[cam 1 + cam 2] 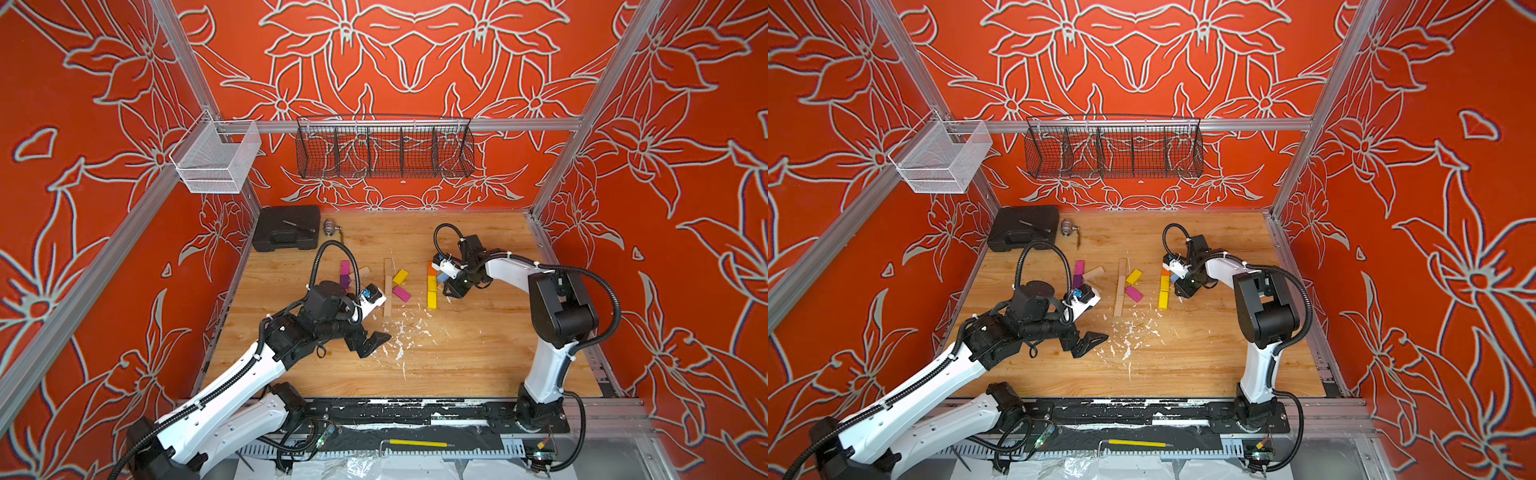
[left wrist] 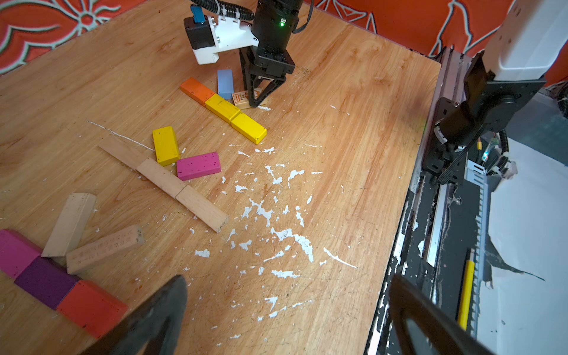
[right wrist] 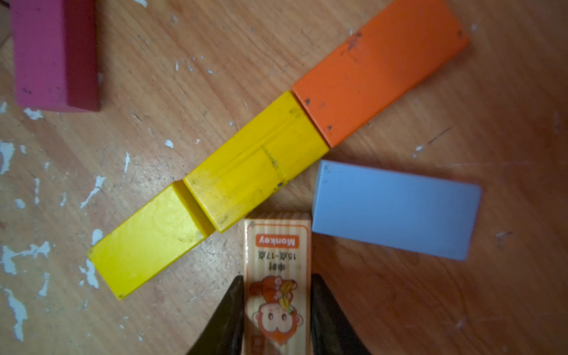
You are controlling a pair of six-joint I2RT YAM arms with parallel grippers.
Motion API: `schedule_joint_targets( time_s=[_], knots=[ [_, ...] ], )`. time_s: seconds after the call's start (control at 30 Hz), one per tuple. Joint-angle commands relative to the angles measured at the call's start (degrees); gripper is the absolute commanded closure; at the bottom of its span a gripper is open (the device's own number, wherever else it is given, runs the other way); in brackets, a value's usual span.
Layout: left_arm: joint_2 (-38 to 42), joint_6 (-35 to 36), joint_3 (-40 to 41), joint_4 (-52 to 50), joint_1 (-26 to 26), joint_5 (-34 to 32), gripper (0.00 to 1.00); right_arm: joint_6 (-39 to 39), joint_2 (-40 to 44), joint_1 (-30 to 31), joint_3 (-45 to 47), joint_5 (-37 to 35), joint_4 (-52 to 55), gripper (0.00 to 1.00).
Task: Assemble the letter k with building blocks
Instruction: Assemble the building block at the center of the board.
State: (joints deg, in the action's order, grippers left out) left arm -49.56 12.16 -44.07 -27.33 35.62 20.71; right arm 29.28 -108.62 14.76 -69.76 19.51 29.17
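Your right tool (image 3: 276,307) is clamped on the printed block (image 3: 276,242), one finger on each long side. The monkey picture faces up and the block lies flat on the surface (image 1: 478,353). The block's free end sits just beside the middle yellow block (image 3: 258,159) and the light blue block (image 3: 396,209); can't tell if it touches either.

That yellow one is part of a straight row, end to end: orange block (image 3: 378,70), middle yellow, then the end yellow block (image 3: 147,242). The light blue block lies on the printed block's side of the row, angled off it.

Your left tool (image 1: 376,345) is spread fully wide with nothing between its fingers. It hangs over the white flecks (image 2: 270,212) on the near half of the surface.

Mid-surface, three plain wood blocks (image 2: 161,176) lie end to end in a line. A loose yellow block (image 2: 166,146) and a magenta block (image 2: 198,166) angle off the same side of it, just beside each other.

By your left arm there's a magenta-purple-red row (image 2: 46,282). A plain block (image 2: 69,224) and a lettered plain block (image 2: 104,249) angle off it.
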Motion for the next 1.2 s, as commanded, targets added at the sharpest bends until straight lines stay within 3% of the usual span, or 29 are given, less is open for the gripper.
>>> schedule_joint_targets(
  time_s=[0.0,0.57,0.8,0.93,1.03,1.17],
  knots=[
    [0.1,0.8,-0.2,0.4,-0.4,0.4,0.00,-0.5,-1.5,0.6,-1.6,1.2,0.3,0.63],
    [0.1,0.4,-0.1,0.9,-0.5,-0.3,0.00,-1.1,2.7,0.6,1.0,-0.6,-1.7,0.52],
    [0.7,-3.3,-0.3,1.3,-0.5,-10.7,0.00,-5.3,13.6,-0.4,7.6,-2.3,-9.6,0.45],
    [0.8,-9.5,0.2,3.6,-0.6,-21.9,0.01,-13.4,23.8,-2.0,15.4,-3.1,-18.9,0.42],
    [-0.8,-14.2,0.4,4.9,-2.2,-29.9,0.01,-20.6,34.3,-2.6,23.4,-9.6,-26.2,0.32],
    [-3.8,-14.8,1.5,7.7,-7.2,-37.8,0.01,-24.7,45.9,-3.7,32.1,-22.6,-31.2,0.22]
  ],
)
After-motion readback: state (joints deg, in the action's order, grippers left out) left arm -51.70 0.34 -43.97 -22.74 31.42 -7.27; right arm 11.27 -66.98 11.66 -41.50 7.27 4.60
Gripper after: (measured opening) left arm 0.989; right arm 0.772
